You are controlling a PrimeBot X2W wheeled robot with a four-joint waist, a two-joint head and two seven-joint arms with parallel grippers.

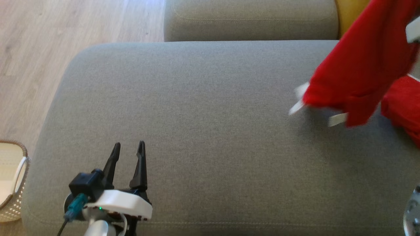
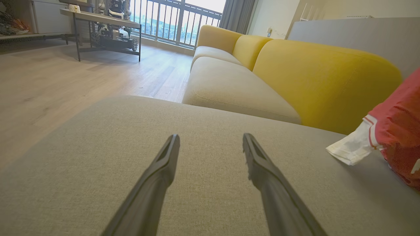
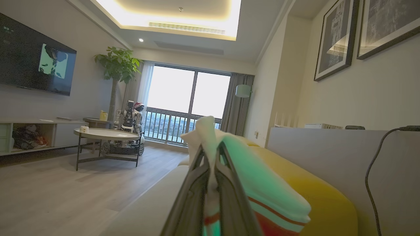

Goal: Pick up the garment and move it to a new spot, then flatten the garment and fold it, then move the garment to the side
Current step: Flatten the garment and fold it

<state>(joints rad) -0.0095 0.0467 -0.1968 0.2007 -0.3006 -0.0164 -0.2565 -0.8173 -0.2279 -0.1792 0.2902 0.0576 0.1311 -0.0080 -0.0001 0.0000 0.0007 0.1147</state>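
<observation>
Red fabric with white, red-striped trim makes up the garment (image 1: 361, 65), which hangs at the upper right of the head view, lifted over the right end of the grey sofa seat (image 1: 197, 114). Its white-edged hems dangle low over the cushion, and another red fold lies at the seat's right edge. In the right wrist view the right gripper (image 3: 211, 154) has its two dark fingers pressed together on a bunch of the garment's white trim, which pokes out above the tips, and more cloth spills to the side over the yellow backrest (image 3: 328, 203). The left gripper (image 1: 129, 144) sits at the lower left over the seat's near edge, its fingers spread apart and holding nothing. In the left wrist view the garment's white cuff hangs just above the cushion well to the right of it. A woven basket (image 1: 13, 183) stands on the wooden floor (image 1: 65, 32) beside the sofa's left end. Framed prints (image 3: 334, 39) on the wall carry marks too small to read, and no label can be made out on the garment.
</observation>
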